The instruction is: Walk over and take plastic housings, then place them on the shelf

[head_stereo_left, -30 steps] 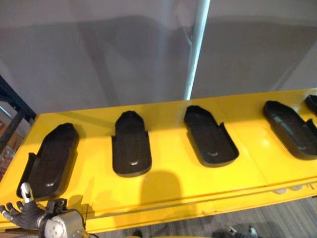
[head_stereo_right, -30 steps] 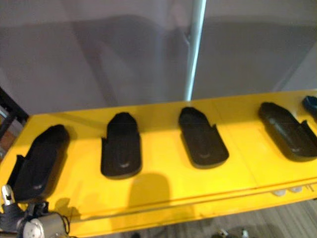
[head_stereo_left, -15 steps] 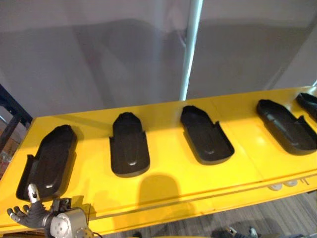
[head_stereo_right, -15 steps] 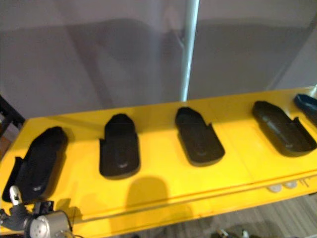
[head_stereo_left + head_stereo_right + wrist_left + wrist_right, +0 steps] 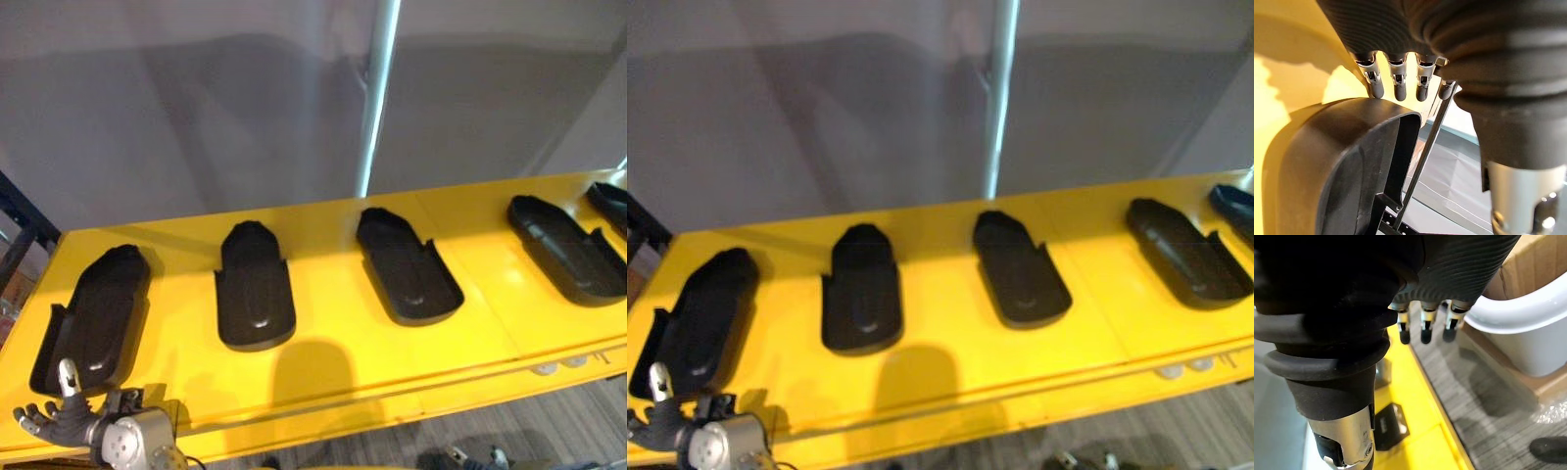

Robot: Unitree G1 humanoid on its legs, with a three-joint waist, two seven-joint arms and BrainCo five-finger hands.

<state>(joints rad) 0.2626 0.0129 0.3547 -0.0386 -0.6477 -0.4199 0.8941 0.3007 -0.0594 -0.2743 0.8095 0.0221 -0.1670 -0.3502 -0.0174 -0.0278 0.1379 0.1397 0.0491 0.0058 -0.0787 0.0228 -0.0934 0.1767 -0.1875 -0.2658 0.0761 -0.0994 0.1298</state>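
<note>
Housings [image 5: 255,294] lie cavity-up, spaced along the yellow table [image 5: 333,343], likely to leave room to grip each. Left hand [image 5: 54,421] hovers at the table's left end by the leftmost housing [image 5: 93,323], fingers straight, holding nothing. Right hand [image 5: 1424,330] hangs off the table's edge, fingers relaxed.

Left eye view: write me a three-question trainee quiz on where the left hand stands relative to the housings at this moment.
1. Multiple choice: the left hand is nearest which one? A, the leftmost housing; B, the second from the left; C, the one at the far right.
2. True or false: the left hand is curled round a housing.
3. Fill in: the housings lie on a surface coloured ____.

Key: 1 A; 2 false, its fingers are spread and hold nothing; 3 yellow.
</note>
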